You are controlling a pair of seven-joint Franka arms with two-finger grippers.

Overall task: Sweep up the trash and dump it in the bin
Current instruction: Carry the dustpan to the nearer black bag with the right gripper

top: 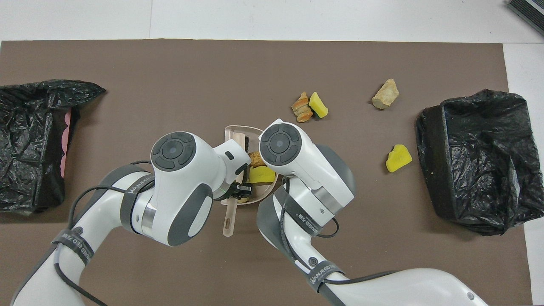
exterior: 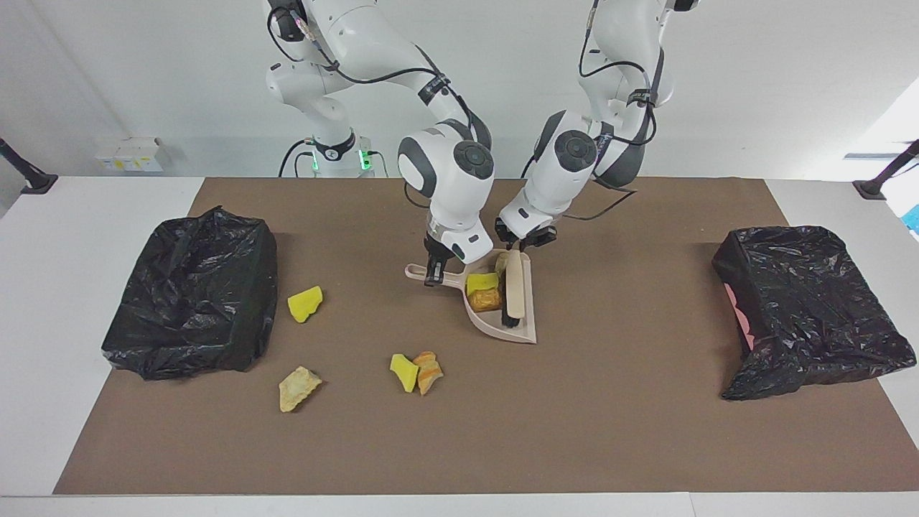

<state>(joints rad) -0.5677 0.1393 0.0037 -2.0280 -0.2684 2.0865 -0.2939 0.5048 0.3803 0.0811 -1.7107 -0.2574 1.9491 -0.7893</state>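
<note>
Facing view: yellow and tan trash (exterior: 484, 290) fills dustpan (exterior: 520, 327); both arms' fingers grip dustpan and brush (exterior: 514, 287).

bright, even light | soft short shadows | sharp focus

Dustpan (exterior: 520, 327) lies mid-mat with brush (exterior: 514, 291) and scraps (exterior: 483, 283) inside. Four scraps (exterior: 305, 304) lie on the mat toward the right arm's end, beside one bin (exterior: 194, 294). Second bin (exterior: 808, 305) at the left arm's end.

One camera faces the robots from high; another looks steeply down.
</note>
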